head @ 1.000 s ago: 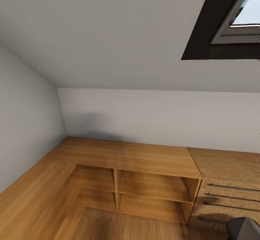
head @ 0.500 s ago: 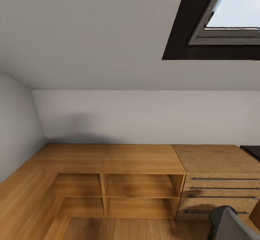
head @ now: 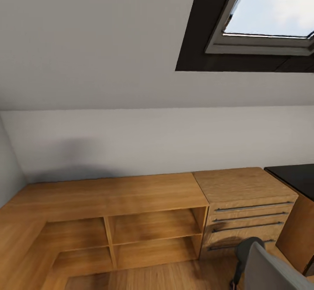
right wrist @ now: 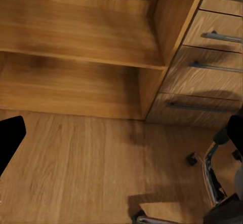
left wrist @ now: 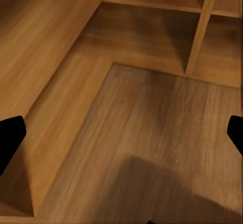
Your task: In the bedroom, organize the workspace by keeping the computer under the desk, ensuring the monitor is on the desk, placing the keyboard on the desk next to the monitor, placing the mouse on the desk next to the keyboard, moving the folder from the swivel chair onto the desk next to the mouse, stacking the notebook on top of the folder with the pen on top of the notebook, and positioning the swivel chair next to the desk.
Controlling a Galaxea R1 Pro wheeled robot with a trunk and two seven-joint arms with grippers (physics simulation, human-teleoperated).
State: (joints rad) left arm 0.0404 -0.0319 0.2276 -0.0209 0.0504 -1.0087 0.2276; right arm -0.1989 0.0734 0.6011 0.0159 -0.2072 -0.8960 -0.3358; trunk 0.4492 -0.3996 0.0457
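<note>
A: Where's the chair (head: 270, 270)?
B: Low at the right, by the drawer unit (head: 244, 207) — its chrome base (right wrist: 215, 178) lies near the right tool (right wrist: 121, 133).
A: Tools?
B: Both spread open — the left tool (left wrist: 121, 138) over bare floor (left wrist: 152, 148). The bench (head: 294, 175) corner shows far right.

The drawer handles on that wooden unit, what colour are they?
The drawer handles are dark grey metal bars against light wood fronts, clearest in the head view.
</note>
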